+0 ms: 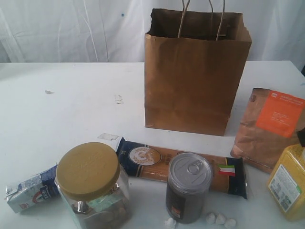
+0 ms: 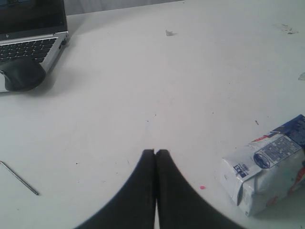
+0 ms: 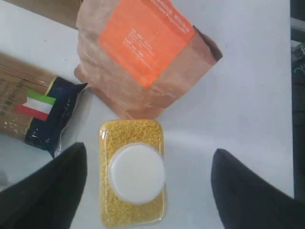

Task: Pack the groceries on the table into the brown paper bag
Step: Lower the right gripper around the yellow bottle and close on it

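Note:
The tall brown paper bag (image 1: 195, 71) stands upright at the table's middle back. In front of it lie the dark-blue spaghetti packet (image 1: 157, 162), the grey tin can (image 1: 188, 193), the gold-lidded jar (image 1: 90, 186) and the blue-white carton (image 1: 31, 193). The brown pouch with orange label (image 1: 269, 129) and the yellow packet (image 1: 288, 181) are at the right. My right gripper (image 3: 147, 149) is open above the yellow packet (image 3: 137, 173), whose white cap faces up, nearer one finger. The pouch (image 3: 143, 57) lies just beyond. My left gripper (image 2: 156, 151) is shut and empty over the bare table, the carton (image 2: 269, 164) off to one side.
Small white foam lumps (image 1: 219, 219) lie by the can, and a paper scrap (image 1: 108, 137) lies near the spaghetti packet's end. A laptop (image 2: 28, 43) with a black mouse (image 2: 21, 74) and a thin metal rod (image 2: 19, 177) show in the left wrist view.

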`<state>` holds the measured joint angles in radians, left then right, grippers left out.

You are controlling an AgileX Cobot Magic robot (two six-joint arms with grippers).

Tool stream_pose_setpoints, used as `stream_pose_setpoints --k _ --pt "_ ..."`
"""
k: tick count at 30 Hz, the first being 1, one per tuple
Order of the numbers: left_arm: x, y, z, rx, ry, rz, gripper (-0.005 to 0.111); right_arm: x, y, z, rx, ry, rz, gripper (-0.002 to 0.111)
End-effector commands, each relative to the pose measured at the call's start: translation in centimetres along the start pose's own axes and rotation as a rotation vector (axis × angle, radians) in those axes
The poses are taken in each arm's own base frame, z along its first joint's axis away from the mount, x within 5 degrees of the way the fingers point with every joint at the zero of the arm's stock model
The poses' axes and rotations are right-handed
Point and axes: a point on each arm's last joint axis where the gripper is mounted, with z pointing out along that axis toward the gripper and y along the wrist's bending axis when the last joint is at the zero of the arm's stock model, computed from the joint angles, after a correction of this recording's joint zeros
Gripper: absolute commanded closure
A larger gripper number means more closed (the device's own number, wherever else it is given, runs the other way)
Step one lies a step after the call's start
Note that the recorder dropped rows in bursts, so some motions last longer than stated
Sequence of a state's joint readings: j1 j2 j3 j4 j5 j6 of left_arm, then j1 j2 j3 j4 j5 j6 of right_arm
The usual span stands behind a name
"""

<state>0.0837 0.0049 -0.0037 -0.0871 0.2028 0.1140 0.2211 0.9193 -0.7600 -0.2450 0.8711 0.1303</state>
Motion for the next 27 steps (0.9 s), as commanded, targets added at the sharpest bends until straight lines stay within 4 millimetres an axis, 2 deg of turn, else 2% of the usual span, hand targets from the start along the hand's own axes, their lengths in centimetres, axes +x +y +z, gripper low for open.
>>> stream_pose_setpoints --k 1,7,15,20,23,27 --pt "0.1 -0.1 0.0 0.009 -0.004 -0.01 0.107 -0.3 0.4 0.1 -0.037 -0.042 0.058 0.04" --pt "0.1 -0.1 0.0 0.009 -0.004 -0.01 0.107 -0.3 0.5 0.2 -0.043 -0.049 0.053 0.04" --pt "0.1 -0.1 0.0 0.009 -0.004 -0.01 0.107 0.6 1.0 2.1 -0.058 -0.117 0.029 0.04" --pt "0.1 -0.1 0.0 0.009 -0.004 -0.01 0.107 1.1 1.0 3.2 -0.029 -0.095 -0.007 0.04" --pt "0.1 -0.1 0.0 0.009 -0.004 -0.008 0.107 1.3 0.6 4.3 0.034 -0.057 0.061 0.037" --pt "0.1 -0.1 0.0 0.009 -0.004 -0.008 0.107 1.5 0.8 5.1 0.026 -0.016 0.139 0.037"
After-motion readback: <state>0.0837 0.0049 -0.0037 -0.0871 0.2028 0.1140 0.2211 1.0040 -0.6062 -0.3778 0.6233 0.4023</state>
